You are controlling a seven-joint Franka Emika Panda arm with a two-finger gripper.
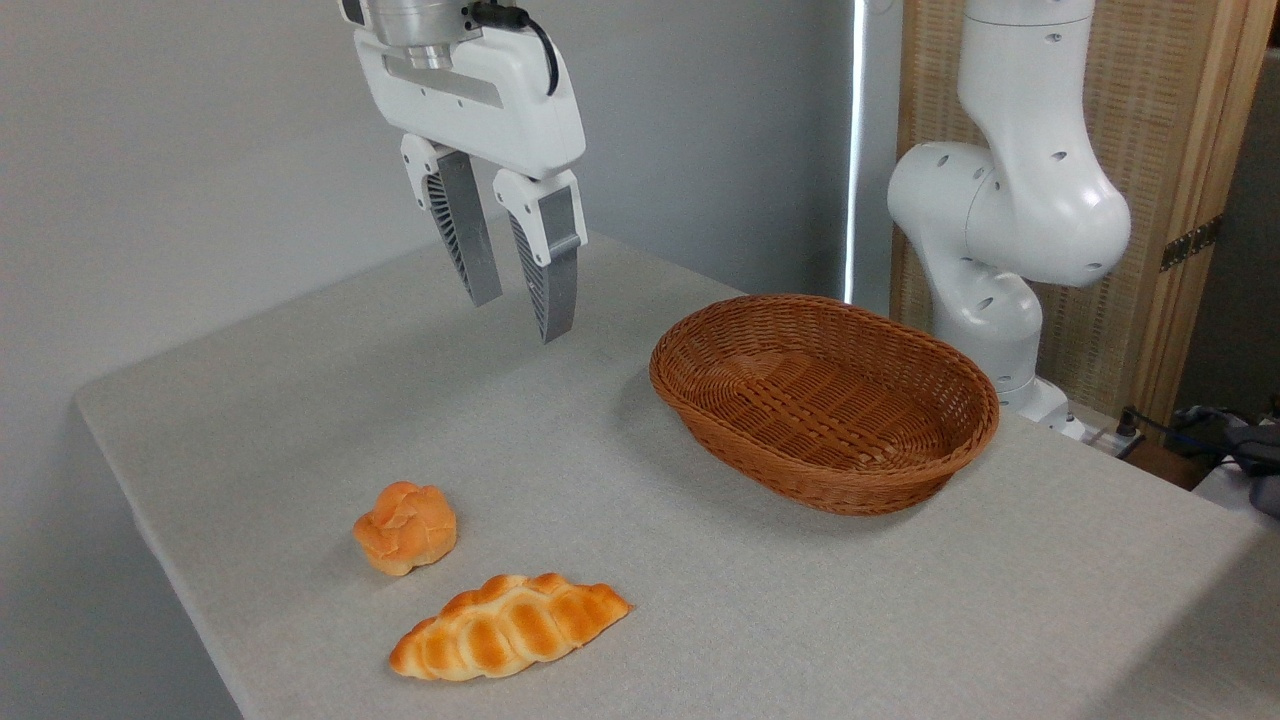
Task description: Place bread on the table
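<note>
Matt woven cloth covers the table [900, 620]; glossy ridged bread [508, 627]; rough wicker basket [830, 470].

A: Non-task items, entry one: brown oval wicker basket [825, 400], upright, right of centre, nothing inside it.

B: Confirmed. Entry two: small round knotted orange roll [406, 527], front left, well apart from the basket.

A: Background: plain grey wall [200, 150] at left, a woven-panel screen in a wooden frame [1180, 150] at right (a metal hinge shows on its edge).

B: Also dark cables and some grey cloth-like item [1245, 450] at the far right edge; too small to identify.
</note>
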